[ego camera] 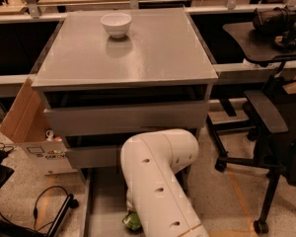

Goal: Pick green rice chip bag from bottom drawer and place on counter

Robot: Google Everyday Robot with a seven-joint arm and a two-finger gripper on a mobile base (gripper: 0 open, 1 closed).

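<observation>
The bottom drawer (101,201) is pulled out at the foot of the grey cabinet, with its flat floor showing left of my arm. A small part of the green rice chip bag (132,221) peeks out on the drawer floor at the left edge of my white arm (160,181). The arm bends over the drawer and covers most of it. My gripper is hidden behind the arm, down in the drawer near the bag. The counter (138,53) is the cabinet's grey top, and a white bowl (116,23) stands at its back.
Two upper grey drawers (126,117) are above the open one. A cardboard box (24,120) leans at the cabinet's left, with cables (39,206) on the floor. A black office chair (271,132) and a black desk (259,38) stand at the right.
</observation>
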